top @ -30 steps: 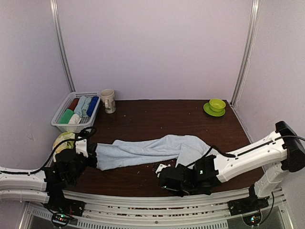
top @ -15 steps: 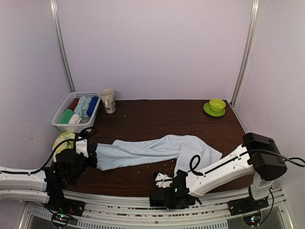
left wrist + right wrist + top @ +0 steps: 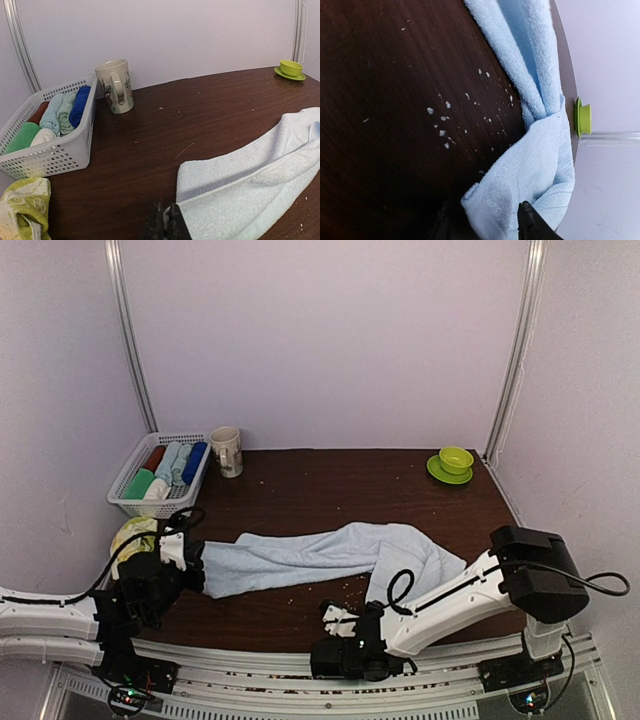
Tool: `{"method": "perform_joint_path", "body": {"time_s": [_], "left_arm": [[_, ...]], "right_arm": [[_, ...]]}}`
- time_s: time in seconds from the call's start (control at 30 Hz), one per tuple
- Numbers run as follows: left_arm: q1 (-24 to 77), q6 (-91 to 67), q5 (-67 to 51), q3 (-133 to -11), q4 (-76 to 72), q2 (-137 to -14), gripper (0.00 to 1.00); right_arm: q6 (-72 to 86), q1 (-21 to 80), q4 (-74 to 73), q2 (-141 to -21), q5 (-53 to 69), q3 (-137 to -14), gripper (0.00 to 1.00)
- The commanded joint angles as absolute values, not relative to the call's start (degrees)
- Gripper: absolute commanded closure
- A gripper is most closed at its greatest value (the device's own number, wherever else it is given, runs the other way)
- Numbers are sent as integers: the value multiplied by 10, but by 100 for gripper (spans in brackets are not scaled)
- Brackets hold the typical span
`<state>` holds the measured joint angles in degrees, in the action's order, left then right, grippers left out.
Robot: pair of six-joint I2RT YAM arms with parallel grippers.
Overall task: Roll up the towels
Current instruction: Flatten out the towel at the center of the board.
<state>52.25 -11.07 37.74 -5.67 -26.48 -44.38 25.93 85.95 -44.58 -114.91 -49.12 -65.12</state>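
Note:
A long pale blue towel [image 3: 330, 552] lies unrolled across the dark table, bunched near its right end. My left gripper [image 3: 192, 575] is shut on the towel's left near corner [image 3: 187, 212]; its jaws [image 3: 167, 225] are pinched together on the cloth edge. At the near edge my right gripper [image 3: 345, 612] lies low, its fingers apart on either side of the towel's right near corner [image 3: 487, 200]. The right gripper [image 3: 482, 210] is open around that corner. A yellow-green towel [image 3: 135, 535] lies crumpled at the left edge, also showing in the left wrist view [image 3: 22, 210].
A white slatted basket [image 3: 128, 502] holding several rolled towels stands at the back left, with a beige mug [image 3: 227, 451] beside it. A green cup on a saucer [image 3: 455, 462] sits at the back right corner. White crumbs [image 3: 442, 120] dot the table near the right gripper.
The right arm has swung round, bringing its gripper left and towards the near edge at the towel's corner, with its jaws narrowing. The left arm and towel have not moved.

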Motion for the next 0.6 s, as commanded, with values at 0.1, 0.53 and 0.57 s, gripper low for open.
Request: {"method": "perform_joint_path", "body": {"time_s": [0.1,0.53,0.57], "left_arm": [[524,-113,382,-65,-287,-453,100],[524,-121,394,-173,-218,-452,100],[524,-119,403,-202,-200,-459,100]], "right_arm": [[251,855,-429,-1161,-519,-666,100],[221,700,-396,-826,-519,-635,100],[202,676,-374,-781,-504,-625,100]]}}
